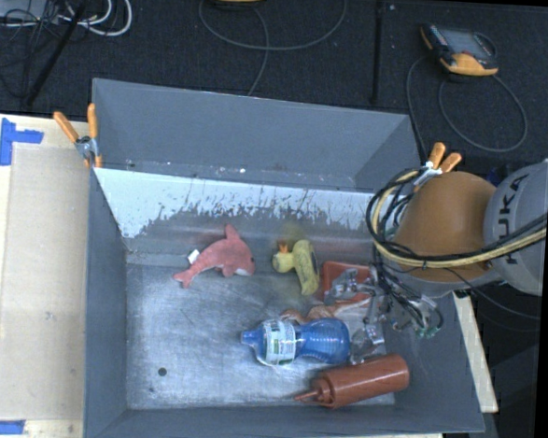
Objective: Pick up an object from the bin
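Brown bottle (361, 381), blue bottle (301, 342), pink dolphin (220, 259), inside grey bin (103, 342)

You have the claw (370, 321) low at the right of the bin (153, 345), beside a lying blue bottle (298, 341) and a brown squeeze bottle (358, 382), with a pink dolphin (220, 259) and a yellow duck (301, 264) further left.

Hidden parts at the middle right of the frame
The arm's orange cover (445, 225) and cables (387, 212) mask the right wall of the bin (260, 147). The end effector (371, 323) overlaps a flat red thing (345, 269) whose kind cannot be told. A tan scrap (319, 312) above the blue bottle (298, 341) is half covered, and the bottle's label is too small to read.
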`<act>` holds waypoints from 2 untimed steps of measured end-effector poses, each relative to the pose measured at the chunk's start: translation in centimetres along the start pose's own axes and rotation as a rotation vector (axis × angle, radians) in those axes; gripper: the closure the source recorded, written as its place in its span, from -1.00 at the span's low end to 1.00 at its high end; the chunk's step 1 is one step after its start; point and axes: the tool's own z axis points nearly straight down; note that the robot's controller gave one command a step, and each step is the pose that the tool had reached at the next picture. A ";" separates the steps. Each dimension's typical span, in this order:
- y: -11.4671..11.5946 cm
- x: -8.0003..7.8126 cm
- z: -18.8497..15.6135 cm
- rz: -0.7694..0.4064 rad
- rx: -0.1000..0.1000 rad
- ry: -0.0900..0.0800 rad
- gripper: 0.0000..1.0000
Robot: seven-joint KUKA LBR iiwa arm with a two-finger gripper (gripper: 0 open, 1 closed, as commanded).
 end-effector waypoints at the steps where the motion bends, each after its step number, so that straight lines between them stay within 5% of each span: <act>1: 0.7 -0.8 4.2 0.042 0.001 -0.001 -1.00; 2: 1.1 -0.3 3.9 0.010 0.004 -0.014 1.00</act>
